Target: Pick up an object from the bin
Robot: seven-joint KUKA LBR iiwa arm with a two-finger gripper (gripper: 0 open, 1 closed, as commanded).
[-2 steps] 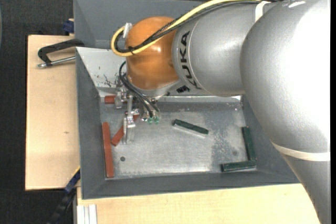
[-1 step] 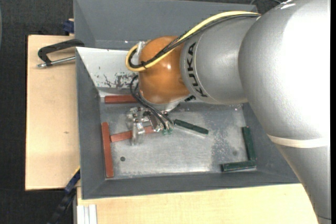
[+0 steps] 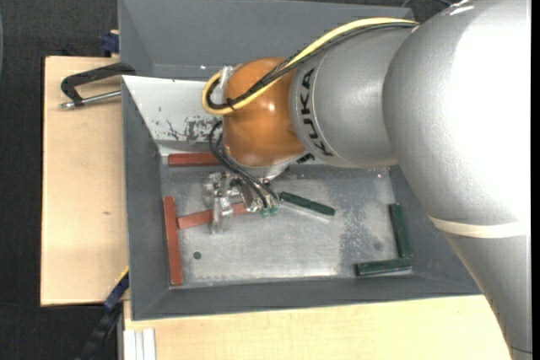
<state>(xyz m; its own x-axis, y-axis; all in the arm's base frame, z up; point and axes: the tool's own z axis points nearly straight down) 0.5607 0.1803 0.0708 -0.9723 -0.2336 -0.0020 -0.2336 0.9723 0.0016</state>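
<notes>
My gripper [image 3: 223, 203] is down in the left half of the bin, below the orange wrist cover. It stands right over a short red bar [image 3: 194, 220] that lies crosswise on the bin floor, and its metal body hides the bar's middle. A longer red bar [image 3: 174, 242] lies along the left wall and meets the short one at its left end. Another red bar [image 3: 193, 159] lies behind the gripper near the back wall. Just right of the gripper lies a dark green bar [image 3: 308, 206], tilted.
Two more dark green bars lie at the right: one [image 3: 399, 230] along the right wall and one [image 3: 383, 268] along the front wall. The big arm covers the bin's right and back. Bare floor shows in the front middle.
</notes>
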